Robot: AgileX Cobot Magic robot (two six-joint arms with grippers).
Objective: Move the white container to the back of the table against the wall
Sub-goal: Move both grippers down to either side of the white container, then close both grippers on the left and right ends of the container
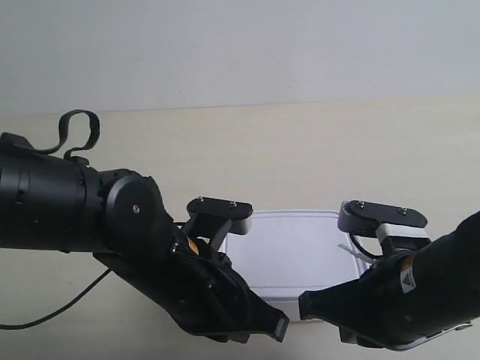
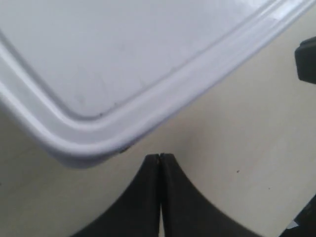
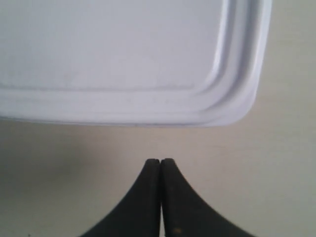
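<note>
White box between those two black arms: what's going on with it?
A robot is lining up on the white container. Its left pincer and right pincer are both shut and empty, each poised just short of one of the lid's corners. The container sits on the table with bare tabletop between it and the wall, so it looks about to be pushed back rather than lifted.

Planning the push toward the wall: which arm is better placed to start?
Right, probably: the right end effector, shut, squarely faces the white container's straight side; the left end effector sits obliquely by a rounded corner.
</note>
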